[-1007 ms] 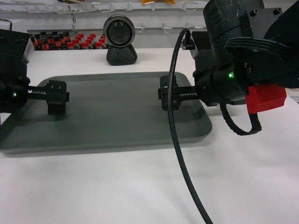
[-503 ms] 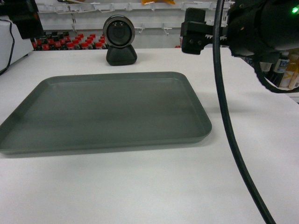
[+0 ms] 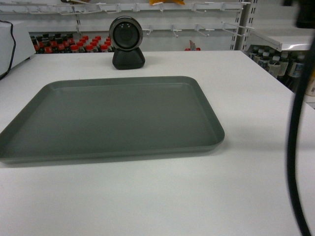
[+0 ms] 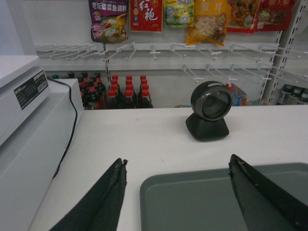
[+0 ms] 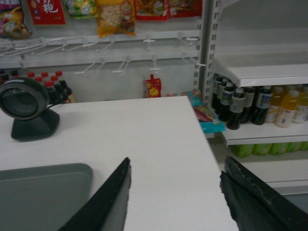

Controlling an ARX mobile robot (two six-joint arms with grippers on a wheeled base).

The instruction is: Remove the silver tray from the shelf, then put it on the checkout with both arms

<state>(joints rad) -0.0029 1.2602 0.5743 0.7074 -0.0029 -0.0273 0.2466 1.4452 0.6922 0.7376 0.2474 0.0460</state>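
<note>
The silver tray (image 3: 113,118) lies flat on the white checkout (image 3: 157,196), with nothing on it and nothing touching it. Only a blurred part of my right gripper shows in the head view, at the top right. In the left wrist view my left gripper (image 4: 178,163) is open, raised above the tray (image 4: 216,202) near its far left corner, nothing between its fingers. In the right wrist view my right gripper (image 5: 176,163) is open over bare checkout top (image 5: 159,139), to the right of the tray's corner (image 5: 43,192). A white shelf (image 5: 260,72) stands off to the right.
A black round scanner (image 3: 126,42) stands behind the tray. A thick black cable (image 3: 295,147) hangs at the right. A white box (image 4: 24,96) sits at the left. Bottles (image 5: 245,106) fill the shelves beyond the table's right edge; red-capped bottles (image 4: 127,91) stand behind.
Both grippers have let go of the tray, lifted and drawn back almost out of the head view. The tray stays where it was on the checkout.
</note>
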